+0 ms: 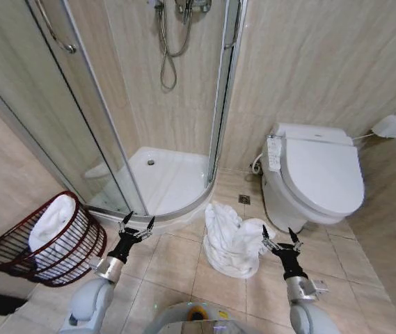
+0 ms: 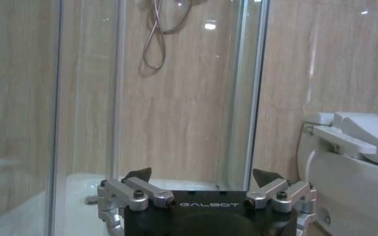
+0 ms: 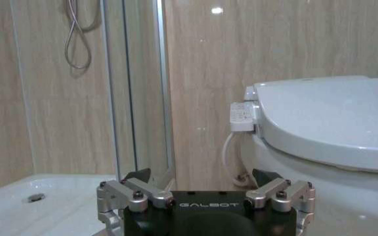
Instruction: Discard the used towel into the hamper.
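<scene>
The towel (image 1: 234,240) lies in a crumpled white heap on the tiled floor (image 1: 177,268), between the curved shower tray (image 1: 166,177) and the base of the toilet (image 1: 314,177) — touching neither gripper. It looks like soft terry cloth, thick and folded over itself, with ridges and loose edges standing up from the pile. I judge it light and limp: it will sag and trail when lifted, so a pinch on one of the raised folds near the middle of the heap should gather more cloth than a bite at a thin edge, which could slip free.

The hamper (image 1: 41,243) sits well off to the left by the shower glass (image 1: 79,125) — a round reddish-brown openwork basket with a darker rim, tipped toward the robot, with white cloth already inside it. Its open weave could snag a dangling corner.

The left gripper (image 1: 136,223) hovers above the floor near the shower edge, jaws spread and empty. The right gripper (image 1: 279,236) hangs just beside the towel's right side, its fingers likewise apart, holding nothing. The walls are smooth beige tile; the toilet is glossy white with its lid down.
</scene>
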